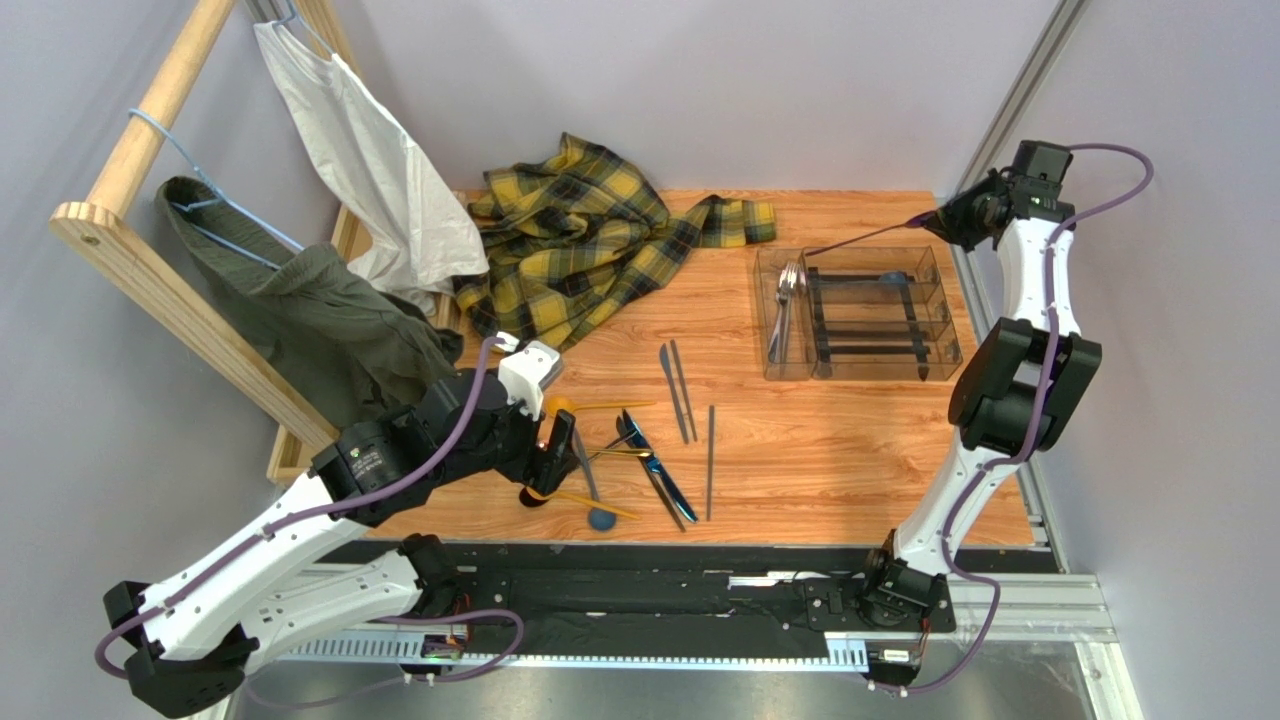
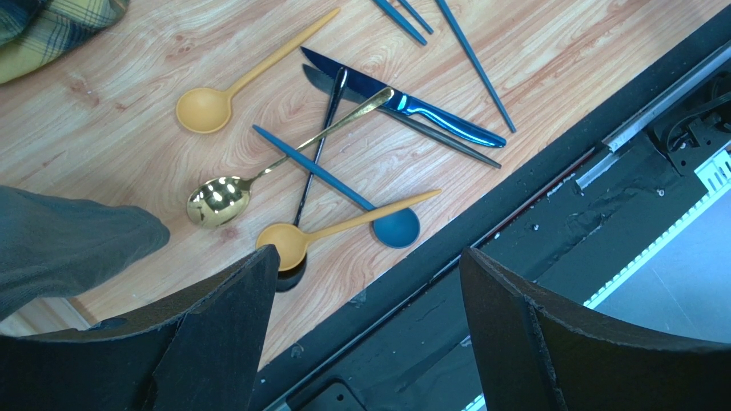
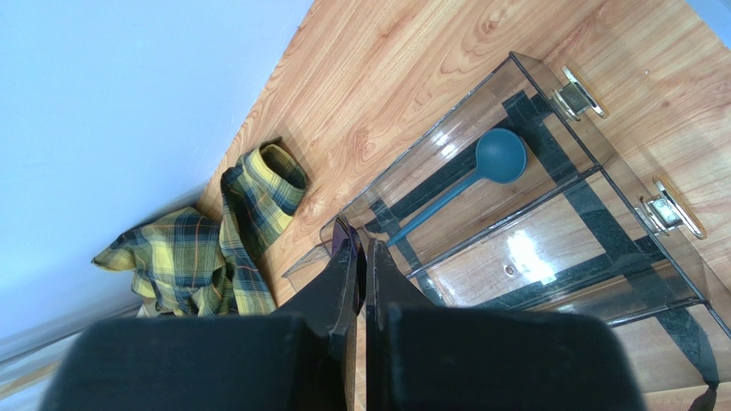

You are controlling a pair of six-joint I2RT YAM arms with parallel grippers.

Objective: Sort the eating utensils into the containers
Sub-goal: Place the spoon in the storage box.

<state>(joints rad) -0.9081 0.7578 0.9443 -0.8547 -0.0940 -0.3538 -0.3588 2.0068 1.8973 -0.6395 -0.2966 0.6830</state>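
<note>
Your clear plastic compartment tray [image 1: 950, 323] sits far right on the wood-grain surface [image 1: 842, 450], a teal long-handled spoon [image 3: 493, 158] in one compartment, silver pieces [image 1: 786, 293] in the leftmost. Over its far edge, your right end effector [image 3: 360, 244] is pressed together on a slim purple-dark stick [image 1: 864, 237]. Matte gold spoons [image 2: 203, 110] and a glossy blue knife [image 2: 412, 107] lie crossed near the front edge below your left end effector [image 2: 369, 265], spread wide and holding nothing

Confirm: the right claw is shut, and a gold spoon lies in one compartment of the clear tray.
Wrong colour. The spoon in the clear tray is teal, not gold; the right wrist view shows it. The right claw is shut, gripping a purple stick.
</note>
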